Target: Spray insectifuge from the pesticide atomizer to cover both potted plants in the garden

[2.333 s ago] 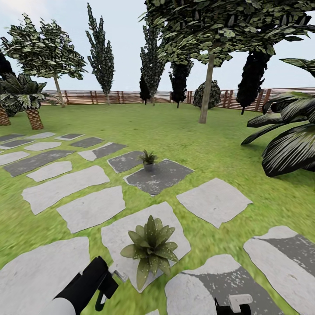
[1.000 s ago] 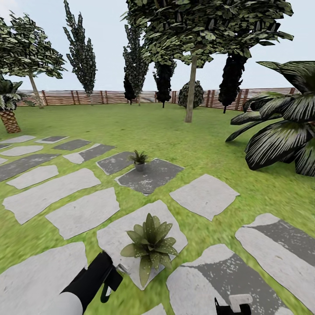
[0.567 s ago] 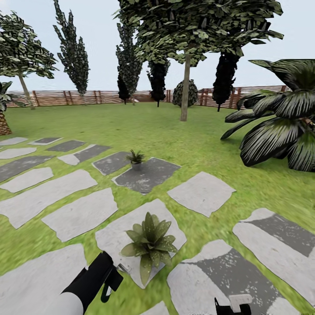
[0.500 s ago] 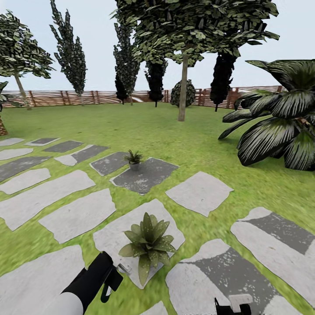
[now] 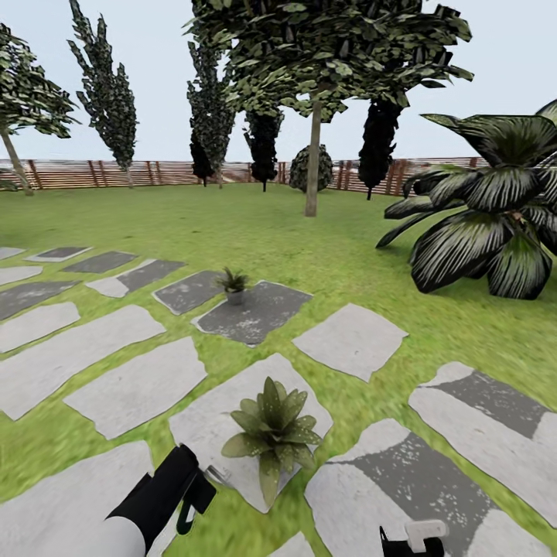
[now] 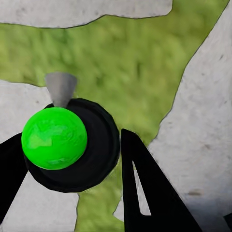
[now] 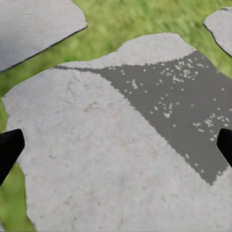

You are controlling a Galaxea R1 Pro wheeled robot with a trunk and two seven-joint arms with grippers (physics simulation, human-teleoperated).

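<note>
Two potted plants stand on stepping stones in the garden: the near rosette (image 5: 271,437) on a pale slab just ahead, the far one (image 5: 233,283) in a small grey pot on a dark slab. My left gripper (image 5: 189,503) hangs low, left of the near plant, shut on the pesticide atomizer (image 6: 55,137), which shows as a dark round body with a bright green top and a grey nozzle (image 5: 215,473) pointing toward that plant. My right gripper (image 7: 116,150) is open over a grey stone, its fingertips (image 7: 9,150) far apart.
A big dark plant with striped broad leaves (image 5: 487,216) stands at the right. A tree trunk (image 5: 312,158), a round bush (image 5: 300,169) and a brown slatted fence (image 5: 116,174) lie beyond the lawn. Stepping stones (image 5: 352,339) spread left and ahead.
The whole view has swung to the right, so the far plant and trees sit further left in the picture and the striped plant shows more. Both arms hold their places in the picture.
</note>
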